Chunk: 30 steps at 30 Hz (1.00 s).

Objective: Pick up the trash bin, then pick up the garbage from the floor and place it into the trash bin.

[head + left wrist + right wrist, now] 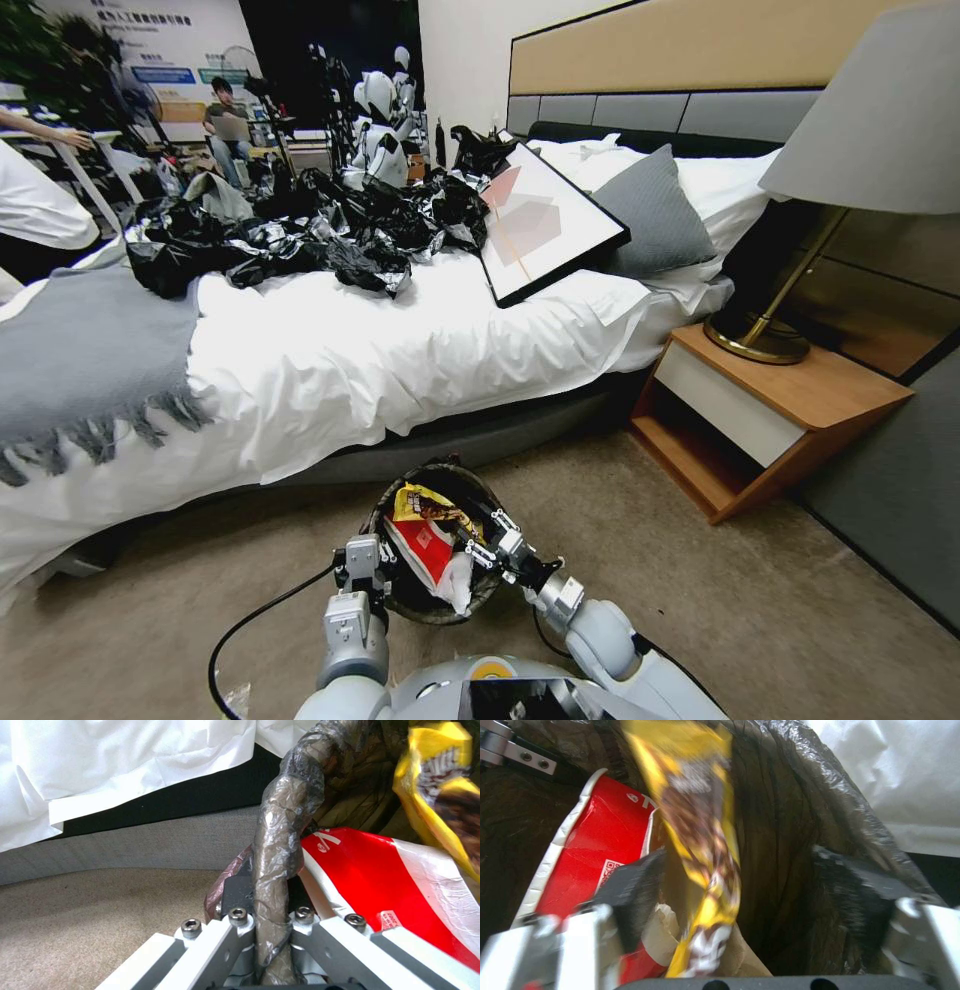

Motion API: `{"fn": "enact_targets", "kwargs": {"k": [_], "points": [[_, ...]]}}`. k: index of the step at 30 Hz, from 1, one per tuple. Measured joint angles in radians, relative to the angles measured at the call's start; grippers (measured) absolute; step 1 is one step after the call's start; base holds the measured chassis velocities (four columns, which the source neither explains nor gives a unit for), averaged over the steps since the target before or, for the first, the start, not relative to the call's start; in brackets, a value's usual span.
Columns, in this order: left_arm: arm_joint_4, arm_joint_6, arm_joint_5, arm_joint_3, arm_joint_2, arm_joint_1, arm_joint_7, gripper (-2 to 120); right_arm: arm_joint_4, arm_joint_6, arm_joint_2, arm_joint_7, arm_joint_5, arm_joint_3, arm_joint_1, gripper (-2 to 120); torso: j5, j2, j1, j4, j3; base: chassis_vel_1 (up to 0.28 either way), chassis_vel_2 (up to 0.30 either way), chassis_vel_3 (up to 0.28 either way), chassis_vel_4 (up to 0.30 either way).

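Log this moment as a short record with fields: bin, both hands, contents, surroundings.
bin: trash bin held above the carpet beside the bed
left hand: shut on the bin's bagged rim
right hand: open over the bin's mouth
contents: yellow wrapper, red-and-white wrapper
surroundings: nightstand with lamp

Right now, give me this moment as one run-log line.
left gripper: shut on small round black-lined trash bin rim | right gripper: open over bin mouth | yellow snack wrapper, red-and-white wrapper: in bin
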Motion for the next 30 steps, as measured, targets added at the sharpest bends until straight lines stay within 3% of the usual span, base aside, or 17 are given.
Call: {"fn": "enact_targets", "kwargs": {"k": [4, 21, 26, 30], "points": [[0.0, 0.0, 0.0, -0.001, 0.0, 0.0, 0.0, 0, 0.002, 0.002, -0.003, -0.006, -0.003, 0.001, -0.003, 99, 0.0, 0.0, 0.0, 0.0, 0.0, 0.0, 0.0, 0.0, 0.0], [0.0, 0.002, -0.003, -0.003, 0.002, -0.002, 0.0, 0, 0.067, 0.035, -0.034, -0.051, -0.011, 0.052, -0.037, 100, 0.0, 0.0, 0.0, 0.0, 0.0, 0.0, 0.0, 0.0, 0.0], [0.0, 0.002, -0.005, -0.005, 0.003, -0.003, 0.0, 0, 0.131, 0.059, -0.028, -0.043, -0.008, 0.087, -0.052, 100, 0.0001, 0.0, 0.0, 0.0001, 0.0, 0.0, 0.0, 0.0, 0.0], [0.0, 0.002, -0.006, -0.007, 0.003, -0.003, 0.0, 0, 0.254, 0.066, 0.008, 0.048, -0.012, 0.143, -0.086, 100, 0.0, 0.0, 0.0, 0.0001, 0.0, 0.0, 0.0, 0.0, 0.0]]}}
